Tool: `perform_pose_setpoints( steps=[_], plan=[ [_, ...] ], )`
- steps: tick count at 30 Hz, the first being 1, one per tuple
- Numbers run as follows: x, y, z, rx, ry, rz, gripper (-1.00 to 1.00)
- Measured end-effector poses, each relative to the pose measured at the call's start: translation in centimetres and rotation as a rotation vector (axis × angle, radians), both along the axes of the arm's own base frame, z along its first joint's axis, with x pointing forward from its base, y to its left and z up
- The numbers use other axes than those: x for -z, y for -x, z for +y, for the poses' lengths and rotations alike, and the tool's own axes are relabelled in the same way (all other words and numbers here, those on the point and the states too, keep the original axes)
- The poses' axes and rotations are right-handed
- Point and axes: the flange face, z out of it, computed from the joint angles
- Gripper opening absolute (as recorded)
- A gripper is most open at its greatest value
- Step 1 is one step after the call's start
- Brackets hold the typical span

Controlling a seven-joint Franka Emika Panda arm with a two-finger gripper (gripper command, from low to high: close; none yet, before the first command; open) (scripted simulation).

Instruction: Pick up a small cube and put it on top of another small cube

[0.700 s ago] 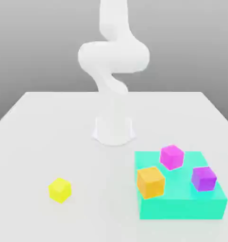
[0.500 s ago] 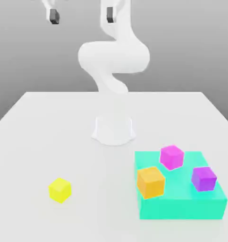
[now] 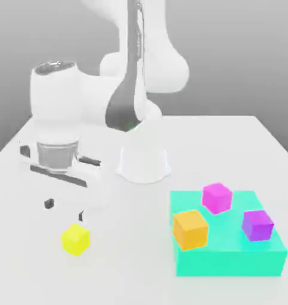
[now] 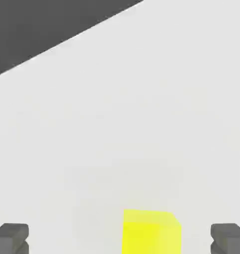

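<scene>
Fingers (image 4: 10,239): stood wide apart, pads empty, pointing down over the desk (image 3: 137,238)
Yellow cube (image 3: 76,239): sat on the desk, just beside the fingers, untouched
Green block (image 3: 229,263): lay well apart from the fingers, toward the exterior view's right
Orange, magenta and purple cubes (image 3: 191,230): rested on the green block, away from the fingers

Cube (image 3: 76,239), near the worktop's corner nearest the exterior view's left: plain bright yellow. Worktop (image 3: 128,256): off-white, unpatterned. Block (image 3: 229,262), towards the worktop's edge on the exterior view's right: turquoise green, front face a shade deeper. Upon it, cube at its far edge (image 3: 217,198): magenta pink; larger cube by its left edge (image 3: 190,230): orange; cube by its right edge (image 3: 257,226): violet, darker on the front. Arm (image 3: 98,98): white, with grey sections.
</scene>
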Motion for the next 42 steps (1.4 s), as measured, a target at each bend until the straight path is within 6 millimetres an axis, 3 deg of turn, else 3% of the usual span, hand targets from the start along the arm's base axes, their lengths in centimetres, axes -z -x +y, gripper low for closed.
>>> perform_pose_setpoints(
  steps=[6,7,14,21,27,33,35,38,39,42],
  plan=[
    [6.0,0.5,0.0,0.006,-0.003,0.015,0.00],
    [6.7,0.6,0.0,0.006,-0.004,0.015,-1.00],
    [6.7,0.6,0.1,0.006,-0.004,0.015,-1.00],
    [0.7,0.2,0.5,0.000,-0.007,0.014,-1.00],
    [-5.2,-4.7,10.9,-0.128,-0.027,0.005,-1.00],
    [-11.4,-5.6,22.5,-0.236,-0.016,0.012,-1.00],
    [-11.3,-5.3,24.8,-0.258,-0.006,0.014,-1.00],
    [-8.1,-5.3,25.4,-0.265,-0.002,0.015,-1.00],
    [-7.0,-5.2,25.5,-0.266,-0.003,0.015,1.00],
    [-7.0,-5.2,25.5,-0.266,-0.003,0.015,1.00]
  ],
)
